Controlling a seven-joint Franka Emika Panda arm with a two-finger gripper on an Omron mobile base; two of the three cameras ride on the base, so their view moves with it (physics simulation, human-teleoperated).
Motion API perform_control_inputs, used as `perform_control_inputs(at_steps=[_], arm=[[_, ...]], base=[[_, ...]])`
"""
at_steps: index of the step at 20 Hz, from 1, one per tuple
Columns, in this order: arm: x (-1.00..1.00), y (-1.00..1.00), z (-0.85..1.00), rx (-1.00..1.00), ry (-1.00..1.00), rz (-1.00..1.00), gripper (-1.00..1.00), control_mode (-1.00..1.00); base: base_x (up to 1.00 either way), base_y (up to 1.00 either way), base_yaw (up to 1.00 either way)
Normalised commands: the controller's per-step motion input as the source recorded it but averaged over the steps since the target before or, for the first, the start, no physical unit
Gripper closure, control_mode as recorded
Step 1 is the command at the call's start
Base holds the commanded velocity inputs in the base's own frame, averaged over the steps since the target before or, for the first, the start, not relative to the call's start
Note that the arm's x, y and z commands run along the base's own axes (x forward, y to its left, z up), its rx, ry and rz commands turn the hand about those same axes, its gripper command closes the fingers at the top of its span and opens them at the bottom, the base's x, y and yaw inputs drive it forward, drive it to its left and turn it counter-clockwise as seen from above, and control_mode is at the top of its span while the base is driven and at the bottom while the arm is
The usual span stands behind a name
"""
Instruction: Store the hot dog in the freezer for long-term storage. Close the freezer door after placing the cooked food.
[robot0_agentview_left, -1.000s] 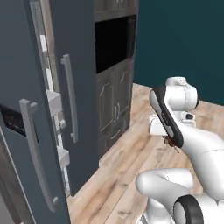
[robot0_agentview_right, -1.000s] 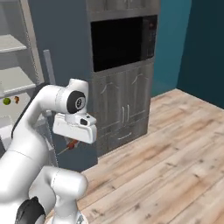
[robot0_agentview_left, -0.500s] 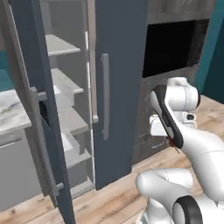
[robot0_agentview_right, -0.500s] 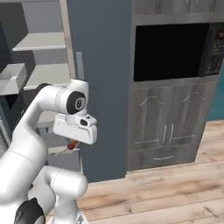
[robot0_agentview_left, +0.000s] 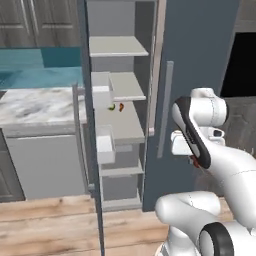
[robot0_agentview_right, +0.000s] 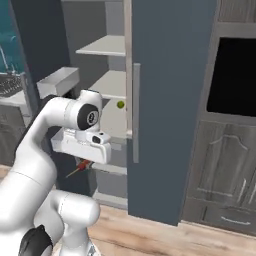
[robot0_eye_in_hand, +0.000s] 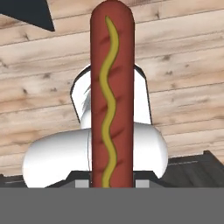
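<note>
My gripper (robot0_eye_in_hand: 111, 183) is shut on the hot dog (robot0_eye_in_hand: 111, 87), a reddish-brown sausage with a yellow mustard line that points down at the wood floor. Its red end pokes out below the hand (robot0_agentview_right: 82, 165) and beside the forearm (robot0_agentview_left: 194, 161). The slate-blue freezer (robot0_agentview_left: 200, 60) stands right ahead. Its freezer door (robot0_agentview_left: 90, 125) hangs open at the left, seen edge-on, with white bins (robot0_agentview_left: 105, 145) on the inside. Pale grey shelves (robot0_agentview_right: 107, 46) show in the open half. The gripper (robot0_agentview_right: 82, 162) hangs low in front of that opening, apart from the shelves.
A small green fruit (robot0_agentview_left: 112, 106) and a small reddish item (robot0_agentview_left: 121, 106) lie on a middle shelf. The freezer's other door (robot0_agentview_right: 170, 100) is closed, with a long grey handle (robot0_agentview_right: 136, 112). A black oven front (robot0_agentview_right: 235, 75) is at the right, a marble counter (robot0_agentview_left: 40, 105) at the left.
The whole picture has swung round with the base: the open freezer compartment now faces me instead of the doors' side. The gripper has stayed shut on the hot dog.
</note>
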Motion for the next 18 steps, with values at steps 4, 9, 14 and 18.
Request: perform_control_inputs(at_steps=[4,9,14,18], arm=[[0.0,0.0,0.0,0.0,0.0,0.0,1.0,1.0],[0.0,0.0,0.0,0.0,0.0,0.0,1.0,1.0],[0.0,0.0,0.0,0.0,0.0,0.0,1.0,1.0],[0.0,0.0,0.0,0.0,0.0,0.0,1.0,1.0]], base=[[0.25,-0.55,0.62],[0.42,-0.42,0.46],[0.35,-0.15,0.27],[0.26,-0.13,0.09]])
